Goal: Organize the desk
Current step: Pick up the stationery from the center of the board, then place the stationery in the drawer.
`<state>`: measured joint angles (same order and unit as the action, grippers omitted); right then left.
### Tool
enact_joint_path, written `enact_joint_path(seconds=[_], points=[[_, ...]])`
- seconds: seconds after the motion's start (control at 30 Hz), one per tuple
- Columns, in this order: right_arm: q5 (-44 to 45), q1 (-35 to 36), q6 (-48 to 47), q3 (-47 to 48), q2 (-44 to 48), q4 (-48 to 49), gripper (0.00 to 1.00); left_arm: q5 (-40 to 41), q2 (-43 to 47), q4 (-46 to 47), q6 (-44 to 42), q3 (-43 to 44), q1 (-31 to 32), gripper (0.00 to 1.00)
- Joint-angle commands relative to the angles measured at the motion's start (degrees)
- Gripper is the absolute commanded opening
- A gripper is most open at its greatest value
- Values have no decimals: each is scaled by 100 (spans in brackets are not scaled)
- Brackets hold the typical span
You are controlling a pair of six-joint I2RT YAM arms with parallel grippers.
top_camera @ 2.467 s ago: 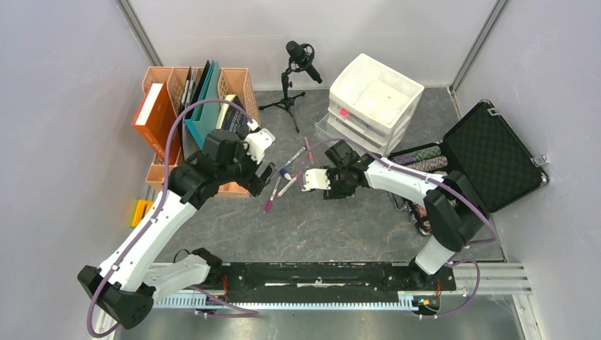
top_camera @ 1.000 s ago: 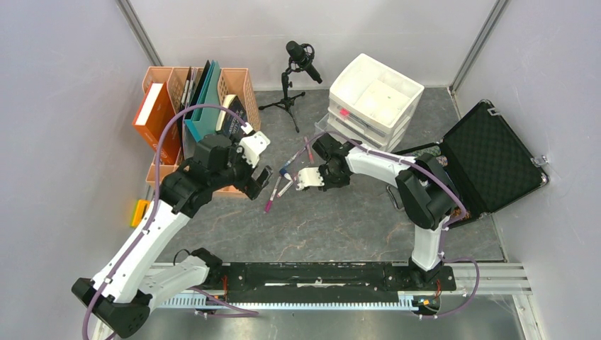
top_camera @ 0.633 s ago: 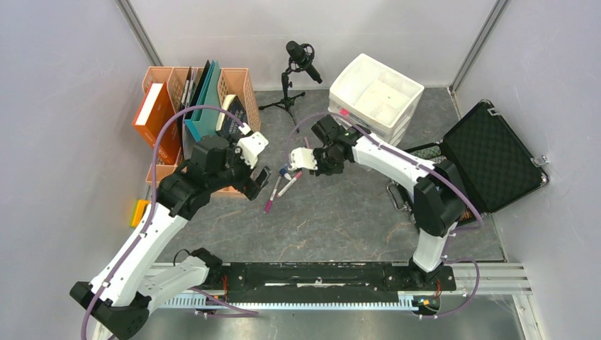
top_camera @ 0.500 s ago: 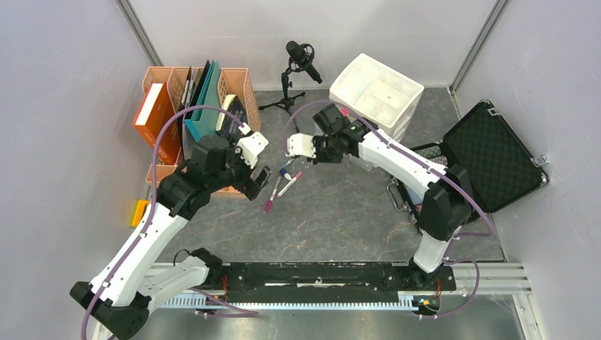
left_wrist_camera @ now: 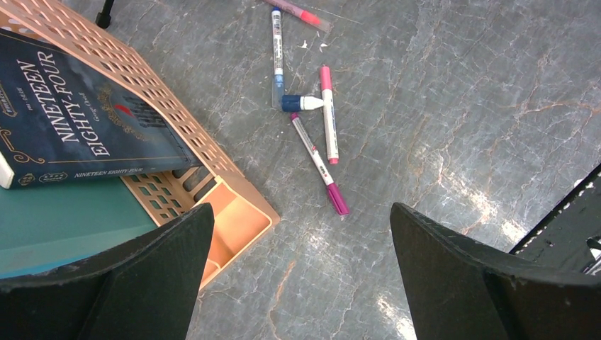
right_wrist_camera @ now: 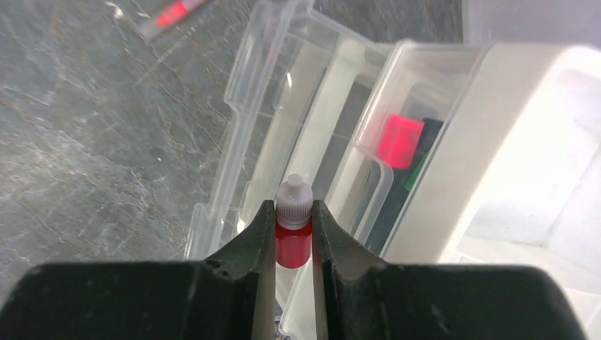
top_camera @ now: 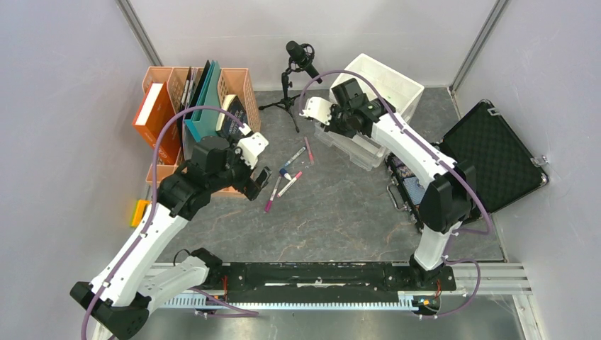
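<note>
- Top external view: the counter is a wide, flat, dark grey slab with a stone pattern and pale veins. Grey walls close it in, and an aluminium rail runs along its near edge.
- Left wrist view: the left hand hangs above the counter with its two dark fingers spread wide and nothing between them.
- Bare counter fills the gap between those fingers. A loose cluster of pens lies on it just beyond the fingertips.
- An orange basket sits on the counter to the left of the pens, holding a dark book.
- Right wrist view: the right hand is clamped on a small red bottle with a white cap.
- That hand is over the pulled-out clear drawers of a white drawer unit. Grey counter shows to the hand's left.
- A microphone stand also stands toward the counter's far side, and an open black case lies at its right side.
</note>
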<state>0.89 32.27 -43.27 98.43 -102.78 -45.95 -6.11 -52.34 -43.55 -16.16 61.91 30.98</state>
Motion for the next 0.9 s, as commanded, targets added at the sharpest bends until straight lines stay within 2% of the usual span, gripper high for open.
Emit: enact_joint_path(seconds=[0.0,0.23,0.53,0.67,0.87], points=[[217,-177,116,127,-227,24,11,-22,85,222,-218,-34,4,100],[317,-499,45,-20,-398,90,20,8,-7,251,-323,-122,4,100],[151,-552,77,-126,-268,118,49,99,-409,491,-579,-239,4,100],[95,-559,133,-170,-110,115,55,196,-704,792,-796,-358,4,100],[-323,-555,312,-302,334,113,55,85,-1311,1577,-1644,-612,7,100]])
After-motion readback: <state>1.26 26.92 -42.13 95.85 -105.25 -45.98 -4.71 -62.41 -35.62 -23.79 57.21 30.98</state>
